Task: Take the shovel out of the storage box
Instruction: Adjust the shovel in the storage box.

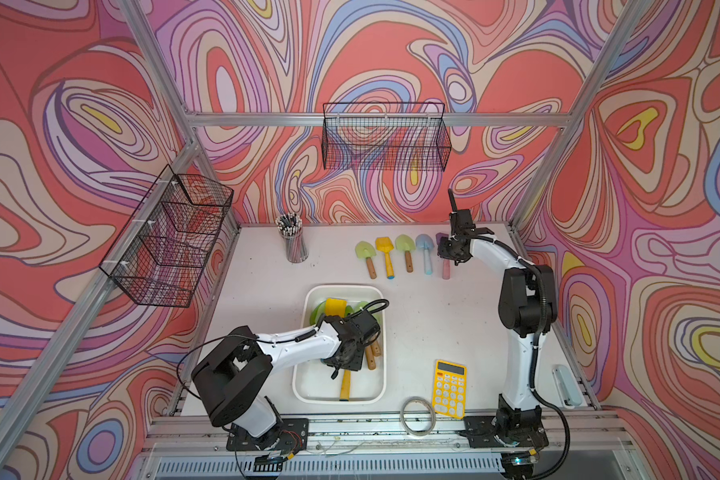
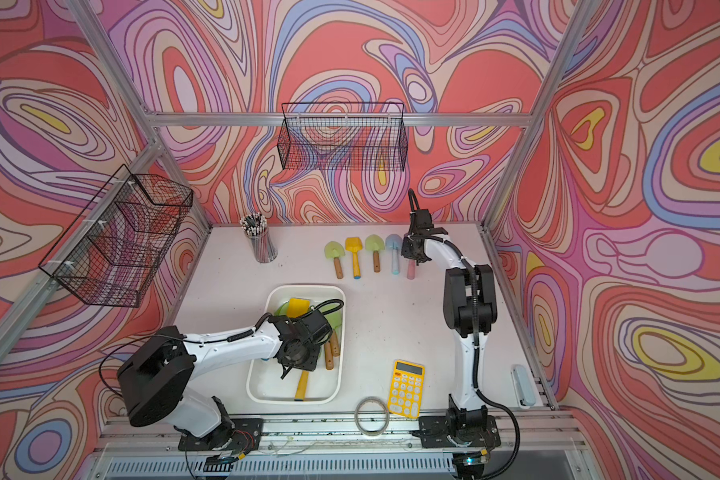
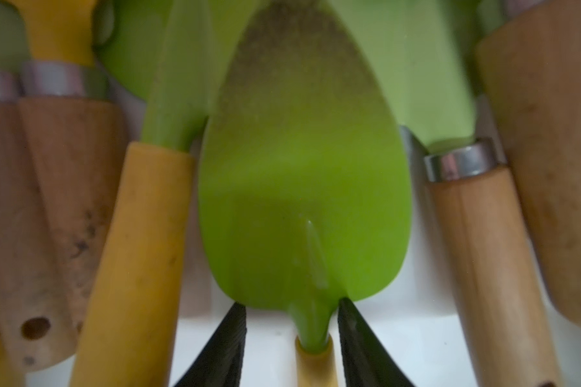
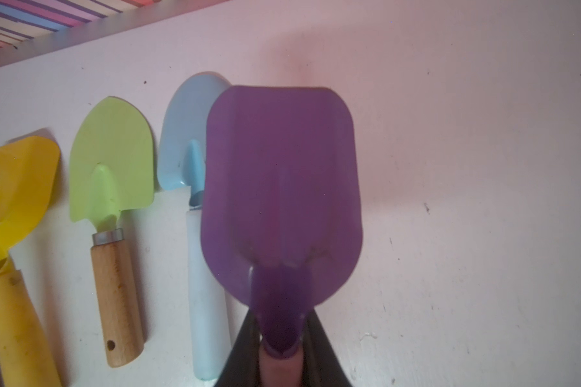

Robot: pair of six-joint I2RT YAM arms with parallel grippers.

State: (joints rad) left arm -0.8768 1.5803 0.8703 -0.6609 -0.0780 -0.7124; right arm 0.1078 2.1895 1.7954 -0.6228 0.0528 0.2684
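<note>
The green shovel (image 3: 302, 201) I'm after is lying in the storage box (image 1: 319, 384) (image 2: 271, 386), packed in with a bunch of others. There are wooden handles (image 3: 483, 268) on both sides of it and a second yellow handle (image 3: 138, 251) just beside its blade.

In the left wrist view, the left gripper (image 3: 291, 305) has its jaws straddling the neck, right where the blade meets the shovel's own yellow grip. One fingertip (image 3: 344, 306) looks like it's touching the blade's edge. On the other side a bit of white box floor shows in between, so honestly I can't tell if it's really pinching or just bracketing it. In both top views the left gripper (image 1: 335, 370) (image 2: 287, 370) sits low inside the box, and the arm hides most of the pile. A yellow blade (image 1: 335, 306) peeks out at the far end.

Toward the back right of the table (image 1: 433, 316), the right gripper (image 1: 449, 255) (image 4: 279, 335) is clenched on the purple shovel (image 4: 282, 187) at its neck. That's at the right end of a row: light green shovel (image 1: 364, 249), yellow shovel (image 1: 384, 245), another green one, then the blue shovel (image 1: 425, 243). A yellow calculator (image 1: 448, 388) sits near the front, right of the box, with a tape roll (image 1: 417, 415) just beside it.
</note>
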